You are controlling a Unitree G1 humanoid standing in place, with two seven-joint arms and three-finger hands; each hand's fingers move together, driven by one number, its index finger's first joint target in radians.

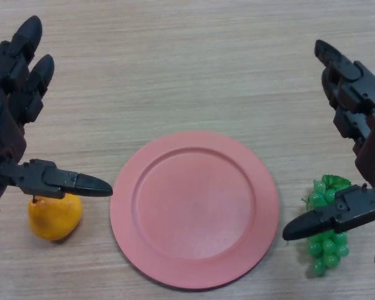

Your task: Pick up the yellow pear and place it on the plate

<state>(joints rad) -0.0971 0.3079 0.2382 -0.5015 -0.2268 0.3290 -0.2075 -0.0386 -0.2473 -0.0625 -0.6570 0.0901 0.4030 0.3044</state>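
At the left edge, the left hand (15, 100) is hovering with fingers released, its thumb just above the yellow pear (54, 216) sitting lower left on the table, stem up; the plate (194, 209) is lying just beside, and the right hand (356, 137), also released, is idling over green grapes (327, 240)

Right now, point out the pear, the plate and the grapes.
yellow pear (53, 219): head view, on its front body below the left thumb.
plate (194, 209): head view, on its bare centre.
green grapes (328, 249): head view, on the lower berries.
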